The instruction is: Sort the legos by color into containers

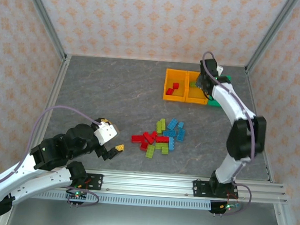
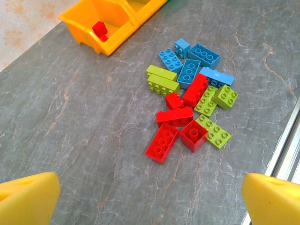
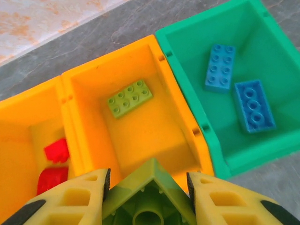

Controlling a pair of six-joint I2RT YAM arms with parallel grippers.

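Step in hand: delivery of a lime piece. The right hand (image 3: 148,206) is clenched on a lime green brick (image 3: 149,183), seen from its hollow underside, with the two fingers pressed against its flanks. It hangs at the near wall of the middle orange bin (image 3: 150,140), which holds one lime brick (image 3: 130,97) lying flat, studs up. To one side, the green bin (image 3: 194,56) has two blue bricks (image 3: 219,67) on its floor. To the other side, the other orange bin (image 3: 23,112) holds red bricks (image 3: 56,151). The colour scheme thus reads red / lime / blue, and the held piece is at the matching bin. Judgement: the next move is a plain release. The brick appears closer to the near rim than to the bin's centre, so a small advance inward before letting go would guard against it catching the wall and tipping out onto the counter (image 2: 79,122). The left hand (image 2: 150,201) is released, fingers spread wide with nothing between them. It is above bare counter, short of the loose pile (image 2: 190,93), where red, lime and blue legos lie jumbled, several touching. Judgement: the task is early, with most pieces unsorted. The red ones on the near side of the pile look easiest for the left hand to take next.
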